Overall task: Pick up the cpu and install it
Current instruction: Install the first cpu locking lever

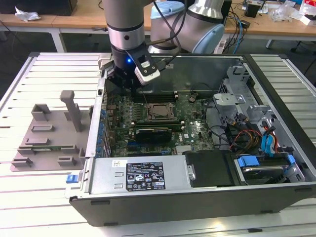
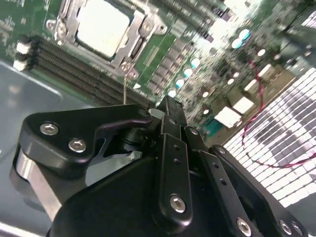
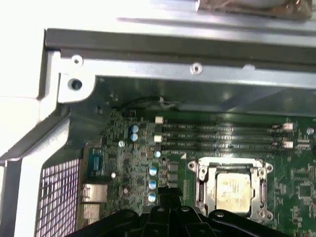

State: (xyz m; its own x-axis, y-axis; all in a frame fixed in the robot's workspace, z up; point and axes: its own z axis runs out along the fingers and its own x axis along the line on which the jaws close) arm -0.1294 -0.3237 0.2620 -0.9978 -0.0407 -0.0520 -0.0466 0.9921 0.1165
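So the computer case is lying open on its side, with the motherboard in plain sight. In the second wrist view our gripper hangs over the board, off to one side of the socket rather than above it. Its fingers look pinched together with nothing between them. In the first wrist view the cpu sits inside the socket frame, silvery top up, so we'd call the placing part done. We can't tell whether the frame is latched.
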